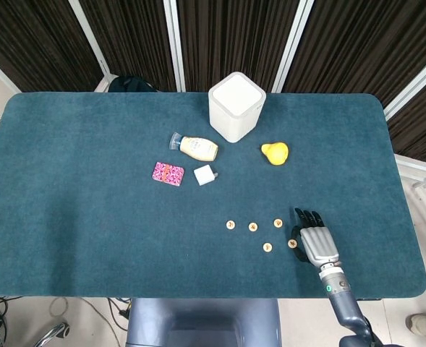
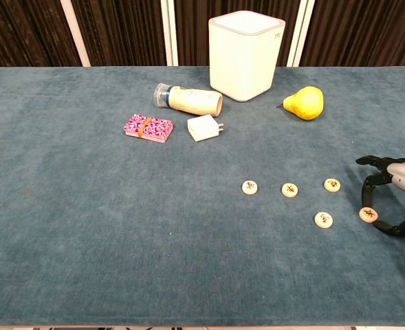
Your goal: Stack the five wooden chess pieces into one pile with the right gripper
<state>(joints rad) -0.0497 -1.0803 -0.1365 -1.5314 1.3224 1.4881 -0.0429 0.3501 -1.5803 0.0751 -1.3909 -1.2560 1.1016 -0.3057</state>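
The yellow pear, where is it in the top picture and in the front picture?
Head view: the yellow pear lies right of centre, just right of and below the white box.
Chest view: the pear lies upper right, just right of the same white box.
Shared landmark: the white box.

I can read no text anywhere; each wooden chess piece (image 2: 289,189) carries a red mark too small for me to make out, the white box (image 2: 245,55) shows a tiny grey mark near its top edge, equally unreadable
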